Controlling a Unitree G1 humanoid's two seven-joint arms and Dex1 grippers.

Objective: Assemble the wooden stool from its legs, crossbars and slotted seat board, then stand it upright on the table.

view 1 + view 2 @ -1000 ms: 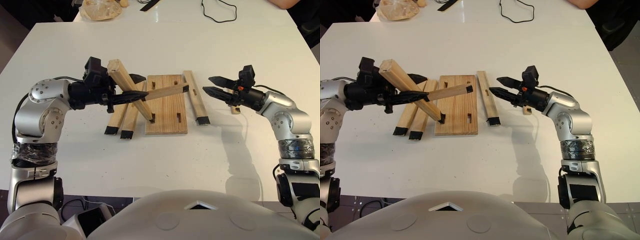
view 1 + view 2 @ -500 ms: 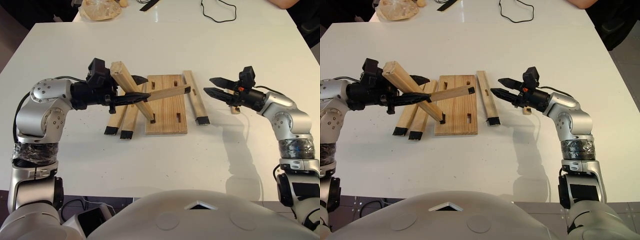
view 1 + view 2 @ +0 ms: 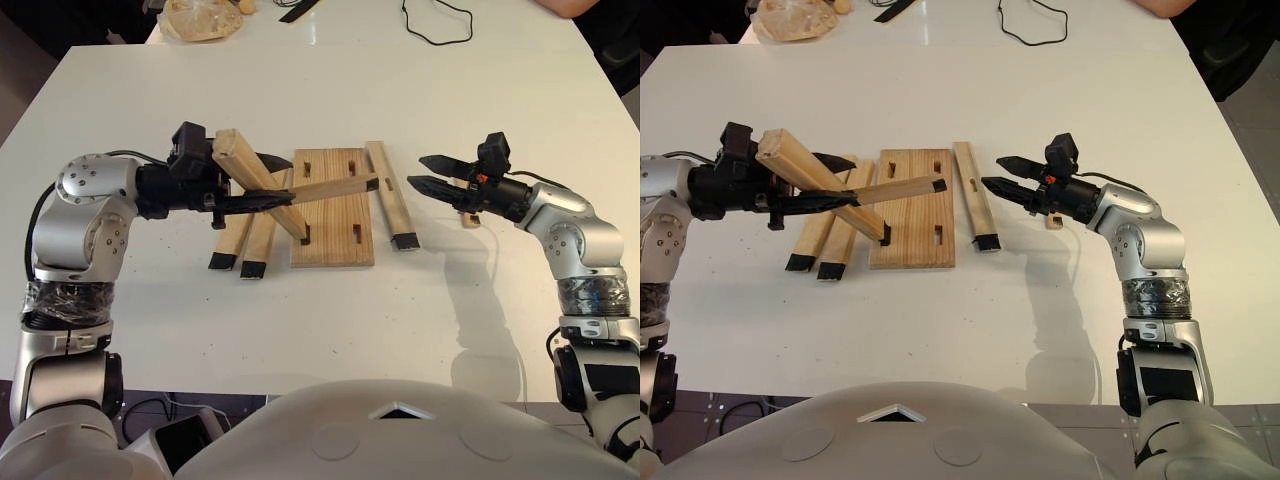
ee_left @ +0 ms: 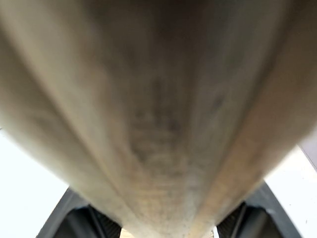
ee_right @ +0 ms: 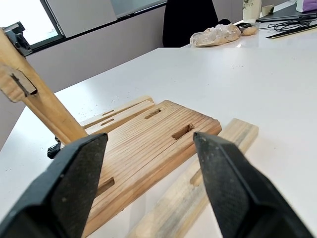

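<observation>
Easing left gripper (image 3: 278, 200) slightly leftward, jaws grasping tilted leg (image 3: 247, 162) with crossbar (image 3: 340, 185); foot staying at near-left slot of seat board (image 3: 335, 235), seating unfinished. Keeping right gripper (image 3: 415, 171) hovering, jaws released.

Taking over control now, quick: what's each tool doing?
Left tool: closed on the tilted leg that carries a crossbar.
Right tool: open, holding nothing.
</observation>
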